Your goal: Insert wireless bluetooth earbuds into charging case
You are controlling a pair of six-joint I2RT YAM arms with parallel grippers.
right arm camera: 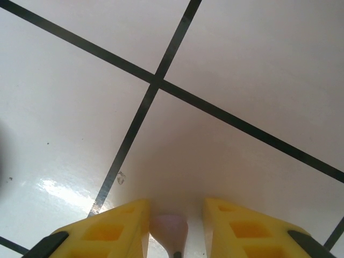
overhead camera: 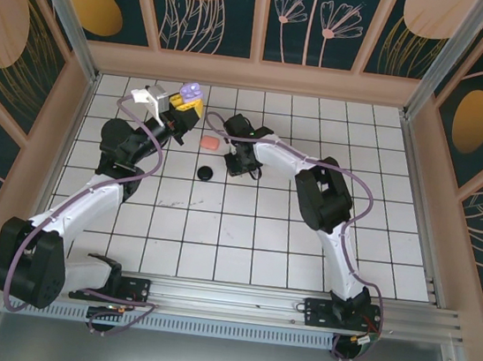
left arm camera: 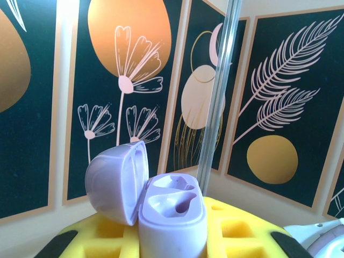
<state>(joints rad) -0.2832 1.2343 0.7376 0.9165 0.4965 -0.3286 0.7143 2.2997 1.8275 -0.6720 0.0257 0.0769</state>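
Two grippers, only one pinching: the left gripper clamps the open lavender case upright between its fingers, lid tipped back to its left. The right gripper has a lavender earbud between its open fingertips, over the tiled table.

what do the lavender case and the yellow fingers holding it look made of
lavender case: looks like hard moulded plastic with a smooth satin finish; soft highlights show on its open lid.
yellow fingers: probably plastic too, matte, with recessed square pockets.

White gridded tiles, dark floral wall panels.
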